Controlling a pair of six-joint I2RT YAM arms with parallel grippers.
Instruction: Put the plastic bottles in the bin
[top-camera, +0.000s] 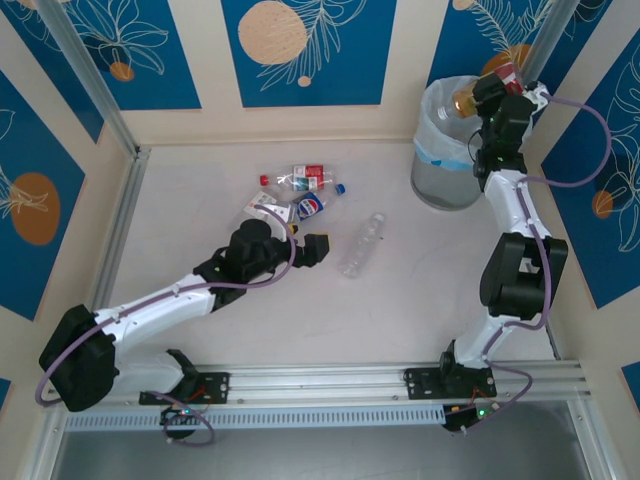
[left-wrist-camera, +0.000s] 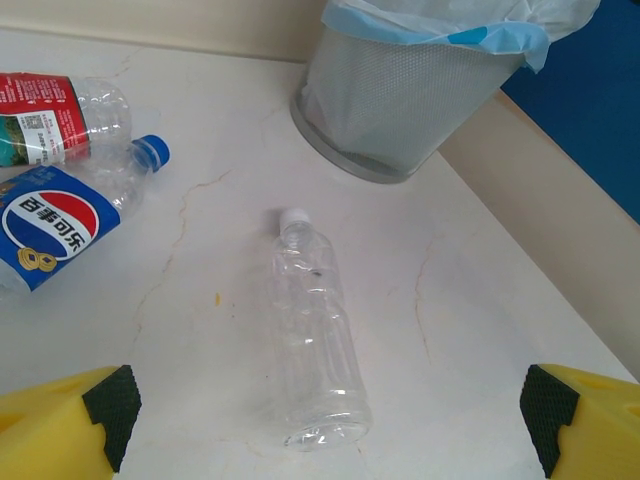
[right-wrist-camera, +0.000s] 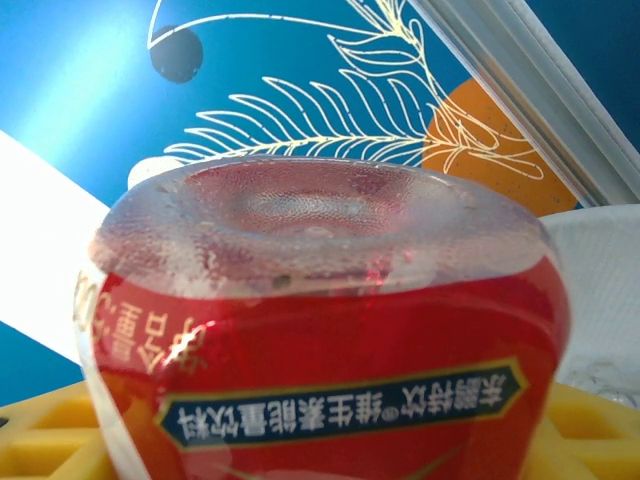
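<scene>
**Right claw holds a red bottle at the bin; left claw gapes over a clear one**

The right claw (top-camera: 499, 84) is raised at the far right corner, over the far rim of the bin (top-camera: 440, 175). It grips a red-labelled bottle (right-wrist-camera: 320, 340). In the right wrist view the bottle's dimpled clear base points towards the wall panel, with the yellow claw edges at the lower corners. The bin stands on the surface (top-camera: 200, 200) against the right wall, and a pale bag liner (top-camera: 432, 120) is folded over its rim. The held bottle's amber-tinted neck end shows over the bin's mouth.

The left claw (top-camera: 316, 250) is stretched to mid-surface with its jaws spread wide and nothing between them. In the left wrist view its fingers (left-wrist-camera: 100, 410) sit at the two lower corners. A clear bottle (left-wrist-camera: 315, 330) lies on its side between and just ahead of them, its white cap pointing towards the bin.

To the left of the clear bottle lies a Pepsi bottle (left-wrist-camera: 60, 220) with a blue cap. A red-and-white bottle (left-wrist-camera: 55, 115) is just beyond it, the two touching or nearly so. Both are well apart from the bin.
</scene>
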